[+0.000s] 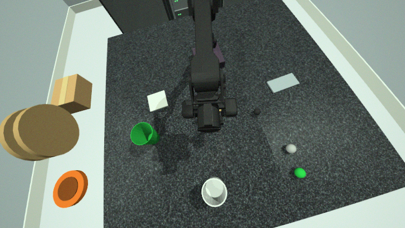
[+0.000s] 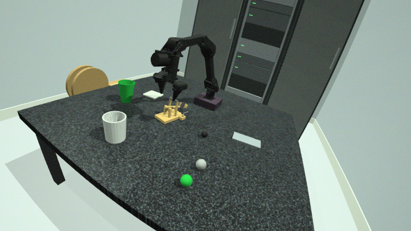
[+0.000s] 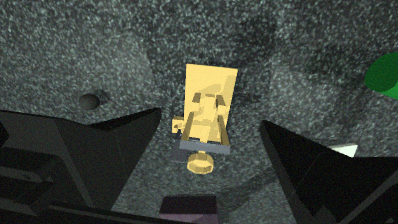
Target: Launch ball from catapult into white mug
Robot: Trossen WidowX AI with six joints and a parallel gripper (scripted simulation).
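The tan wooden catapult (image 2: 169,114) (image 3: 208,101) stands on the dark table (image 1: 325,119) (image 2: 252,183), in front of the arm's purple base (image 2: 207,102). In the top view the arm hides it. Its round cup (image 3: 201,163) looks empty in the wrist view. My gripper (image 1: 209,113) (image 2: 167,93) (image 3: 210,118) is open and empty, right above the catapult, its fingers spread to either side and clear of it. The white mug (image 1: 214,192) (image 2: 114,126) stands upright near the table's front. A black ball (image 1: 256,111) (image 2: 204,133) (image 3: 90,101), a white ball (image 1: 290,148) (image 2: 200,163) and a green ball (image 1: 299,172) (image 2: 186,180) lie on the table.
A green cup (image 1: 142,133) (image 2: 126,91) (image 3: 385,75) stands near the catapult, with a white pad (image 1: 157,100) (image 2: 153,94) behind it. A grey flat plate (image 1: 282,82) (image 2: 246,139) lies on the other side. A cardboard box (image 1: 72,92), wooden discs (image 1: 42,130) (image 2: 86,80) and an orange ring (image 1: 69,188) are off the table.
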